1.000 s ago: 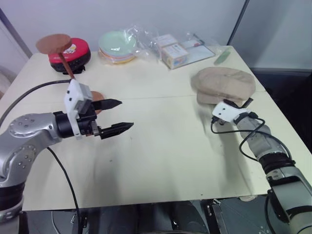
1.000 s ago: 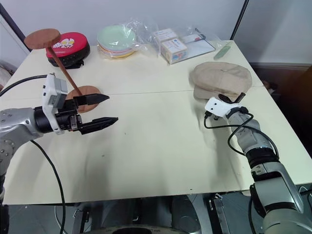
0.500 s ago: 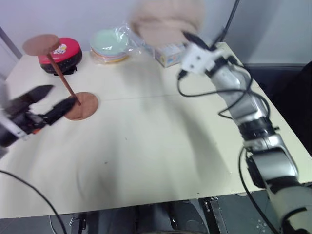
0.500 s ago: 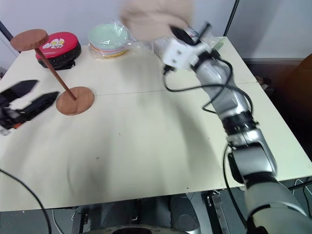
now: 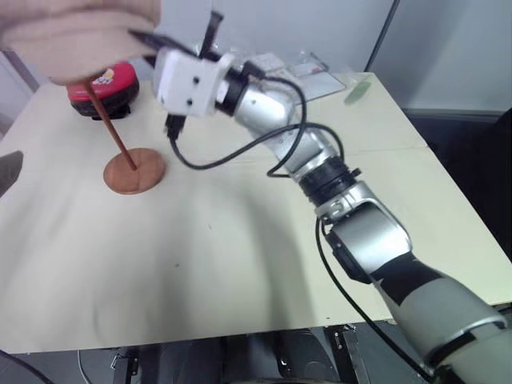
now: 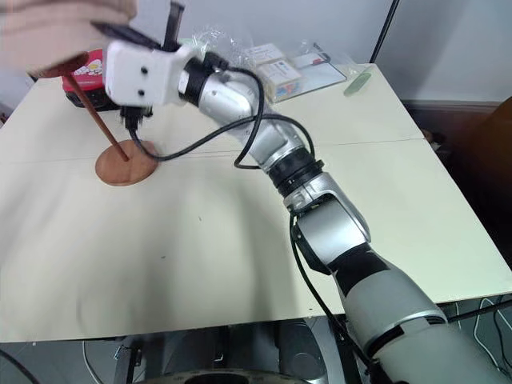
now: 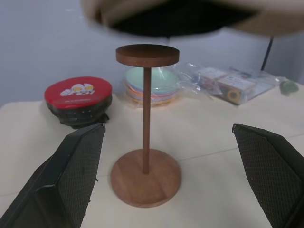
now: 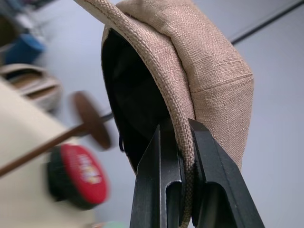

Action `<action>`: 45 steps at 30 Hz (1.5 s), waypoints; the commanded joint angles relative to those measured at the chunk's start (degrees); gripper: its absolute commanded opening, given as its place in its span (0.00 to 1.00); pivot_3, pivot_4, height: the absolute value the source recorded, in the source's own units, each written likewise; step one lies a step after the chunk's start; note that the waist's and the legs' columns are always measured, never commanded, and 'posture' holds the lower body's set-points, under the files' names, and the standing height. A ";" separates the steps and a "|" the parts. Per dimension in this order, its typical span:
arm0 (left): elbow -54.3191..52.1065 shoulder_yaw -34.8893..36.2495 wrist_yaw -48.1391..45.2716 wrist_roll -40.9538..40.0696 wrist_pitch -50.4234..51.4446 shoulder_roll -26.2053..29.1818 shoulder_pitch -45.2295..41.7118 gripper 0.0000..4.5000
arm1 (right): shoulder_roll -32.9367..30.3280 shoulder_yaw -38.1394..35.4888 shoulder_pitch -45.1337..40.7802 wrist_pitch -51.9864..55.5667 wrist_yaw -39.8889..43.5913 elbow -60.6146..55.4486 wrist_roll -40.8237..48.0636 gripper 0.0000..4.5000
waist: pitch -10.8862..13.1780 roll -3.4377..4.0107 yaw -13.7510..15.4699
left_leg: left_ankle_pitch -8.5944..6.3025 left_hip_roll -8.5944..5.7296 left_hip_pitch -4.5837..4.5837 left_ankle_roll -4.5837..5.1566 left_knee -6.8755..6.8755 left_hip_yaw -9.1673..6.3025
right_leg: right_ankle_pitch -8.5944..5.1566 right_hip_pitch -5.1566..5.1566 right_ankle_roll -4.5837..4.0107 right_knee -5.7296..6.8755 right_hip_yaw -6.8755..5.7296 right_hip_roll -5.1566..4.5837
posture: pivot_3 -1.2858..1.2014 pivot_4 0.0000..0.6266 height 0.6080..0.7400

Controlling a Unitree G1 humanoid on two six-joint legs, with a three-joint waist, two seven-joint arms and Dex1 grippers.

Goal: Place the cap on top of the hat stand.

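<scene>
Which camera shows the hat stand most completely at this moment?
The left wrist view: the hat stand shows whole there, disc top, rod and round base, with the cap just above it. In both eye views the cap, held by the right gripper, covers all or part of its disc. The right wrist view gives only a blurred disc and rod.

Right end effector (image 6: pixel 132 36) holds the cap (image 6: pixel 56 32), seemingly above the hat stand (image 6: pixel 124 164).
</scene>
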 commanded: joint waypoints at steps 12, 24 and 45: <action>8.70 0.49 -9.71 4.88 -10.39 0.46 3.37 1.00 | 8.80 2.02 -8.38 -2.49 -7.53 16.34 -4.71 0.01 | 0.18 0.20 -0.09 | 0.04 0.15 -0.01 -0.10 -0.17 0.02 | -0.08 -0.18 -0.34 0.00 -0.02 0.07 | 0.52 0.24 1.00; 2.33 -9.96 -7.20 8.09 -11.79 -0.39 1.63 1.00 | 7.24 5.08 -4.38 -5.70 -6.14 14.07 -7.93 0.71 | 0.20 0.01 -0.07 | 0.05 0.16 -0.03 -0.14 -0.23 0.00 | -0.03 -0.16 -0.33 -0.08 -0.05 0.05 | 0.52 0.24 1.00; -17.47 -53.41 17.22 52.36 -15.40 10.36 -6.47 1.00 | -27.69 -14.26 30.81 60.19 37.42 -51.83 44.85 0.93 | 0.32 0.20 0.24 | 0.06 0.16 -0.02 -0.12 -0.28 0.01 | 0.06 -0.12 -0.16 -0.07 -0.04 0.24 | 0.52 0.24 1.00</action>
